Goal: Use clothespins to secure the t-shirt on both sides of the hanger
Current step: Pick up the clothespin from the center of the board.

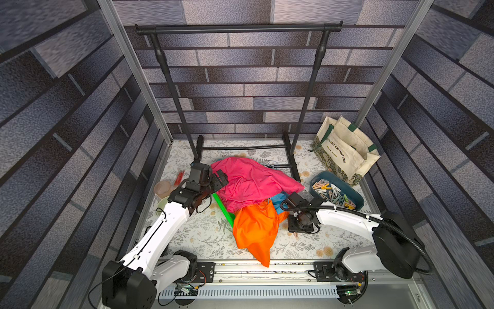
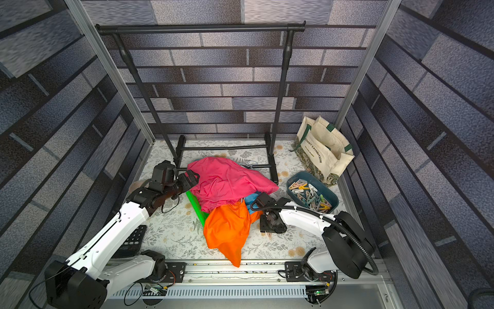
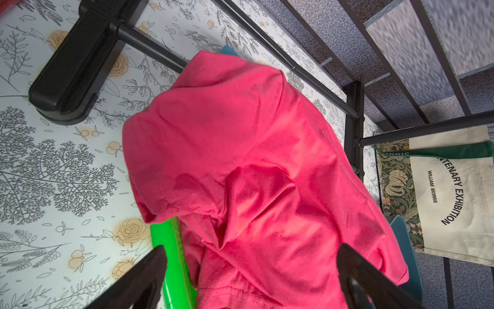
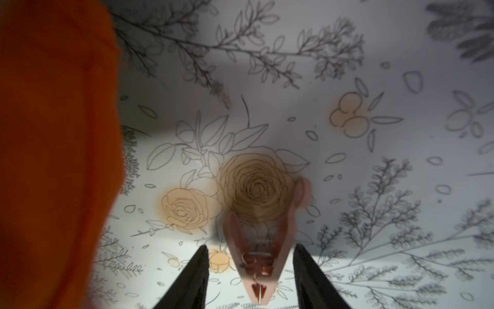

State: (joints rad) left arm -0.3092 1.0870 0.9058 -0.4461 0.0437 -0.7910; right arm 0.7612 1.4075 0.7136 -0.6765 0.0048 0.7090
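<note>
- Pink plastic spring clothespin [image 4: 258, 262]: lying on the floral-print table [image 4: 374, 80], being straddled but not yet clenched by the released right pincer [image 4: 251, 246], probably lining up for a pickup.
- Left pincer [image 3: 251, 250]: gaping wide, hovering over the crumpled pink fabric t-shirt [image 3: 254, 160], likely waiting.
- Bright green plastic container [image 3: 171, 254]: peeking out beside its finger, mostly buried.
- Loose orange cloth [image 4: 53, 147]: crowding just beside the right pincer.

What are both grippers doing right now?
Left gripper: open, empty, by the pink t-shirt.
Right gripper: around a pink clothespin; not gripping it yet.
</note>
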